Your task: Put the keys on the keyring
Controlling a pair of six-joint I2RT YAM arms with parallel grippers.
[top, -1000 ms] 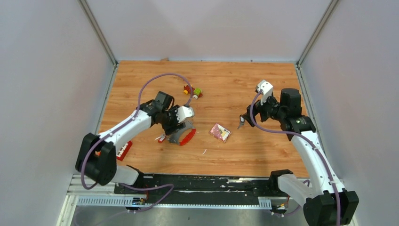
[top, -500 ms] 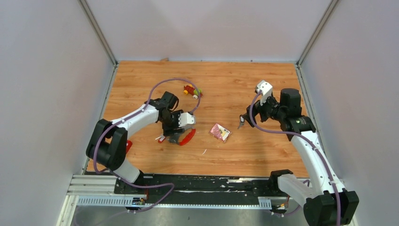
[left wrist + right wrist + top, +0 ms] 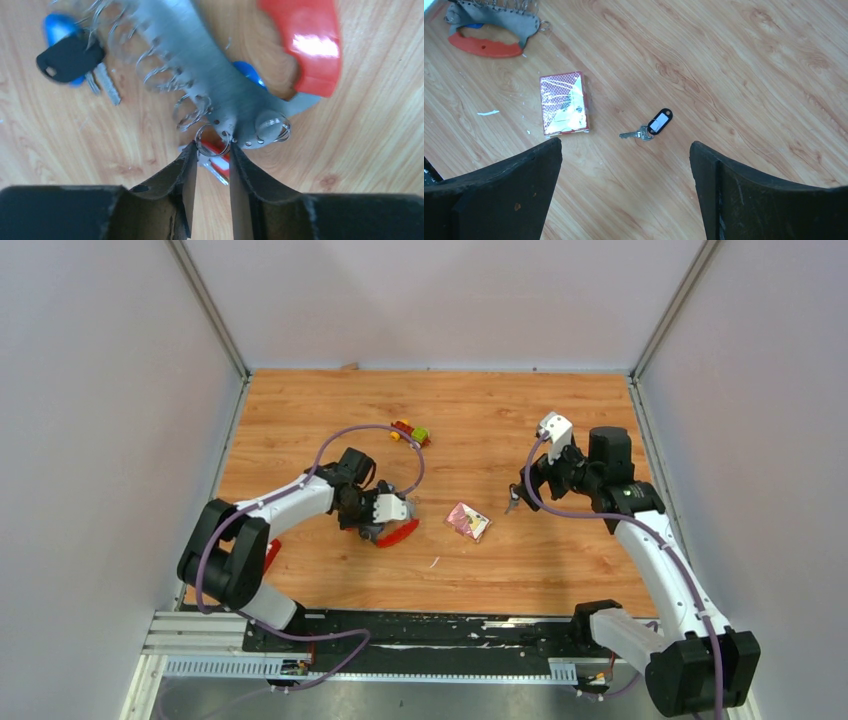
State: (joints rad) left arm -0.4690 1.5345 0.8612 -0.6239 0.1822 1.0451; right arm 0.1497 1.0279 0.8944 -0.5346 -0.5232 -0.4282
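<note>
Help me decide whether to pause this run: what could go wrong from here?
The left gripper, jaws narrow, sits right at the grey tip of the keyring, a red-headed key beneath; closing might pinch both or shove the keyring aside. The black-tagged key below the open right gripper lies flat on the wood, so a grasp could skid off or push it toward the foil packet.

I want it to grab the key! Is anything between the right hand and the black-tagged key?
Nothing visible. The key lies on the table beneath the open right hand; the shiny packet sits off to the side.
</note>
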